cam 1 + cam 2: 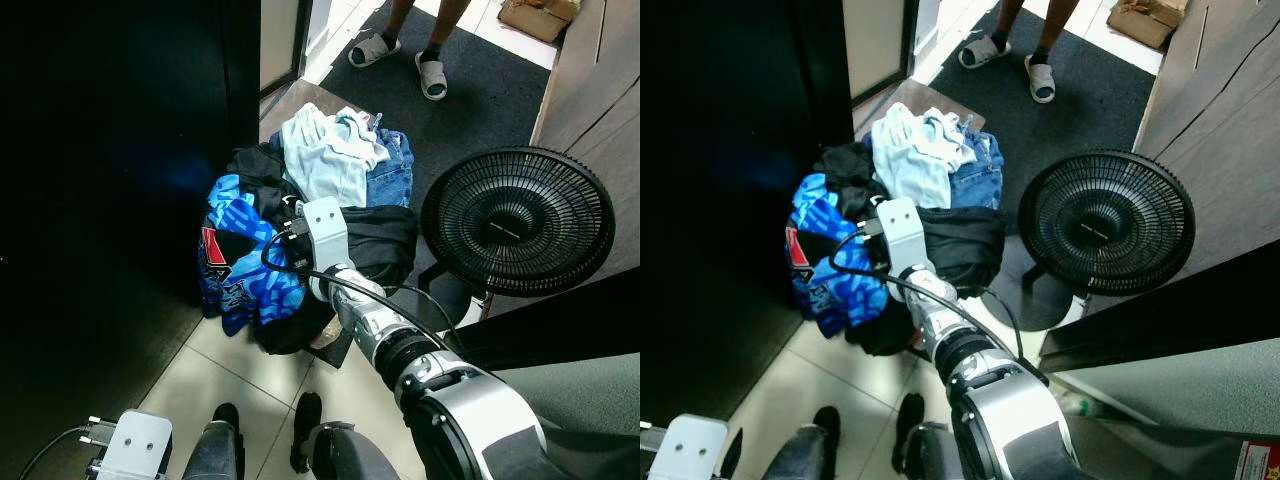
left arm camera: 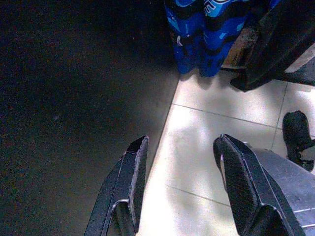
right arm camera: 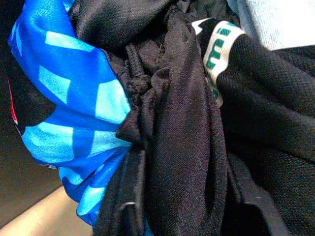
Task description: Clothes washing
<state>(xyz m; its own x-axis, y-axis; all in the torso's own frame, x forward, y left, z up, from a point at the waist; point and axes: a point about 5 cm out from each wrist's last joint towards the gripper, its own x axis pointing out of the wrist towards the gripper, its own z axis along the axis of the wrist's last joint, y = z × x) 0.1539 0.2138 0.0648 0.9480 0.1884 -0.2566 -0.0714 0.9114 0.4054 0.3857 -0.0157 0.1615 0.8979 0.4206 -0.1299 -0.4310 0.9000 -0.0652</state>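
Between fingers: black garment (image 3: 187,147) | right claw (image 3: 184,196) gripping it | atop clothes pile (image 1: 300,200)

I stand in a home: tiled floor (image 1: 215,365), a heap of clothes (image 1: 300,215), a standing fan (image 1: 517,221), a dark doormat (image 1: 470,100), a person's slippered feet (image 1: 402,58).

A white band (image 3: 218,49) on the black garment (image 3: 187,147) carries green letters, perhaps "mi", cut off by folds. The blue garment (image 1: 240,265) bears pale marks too blurred to read.
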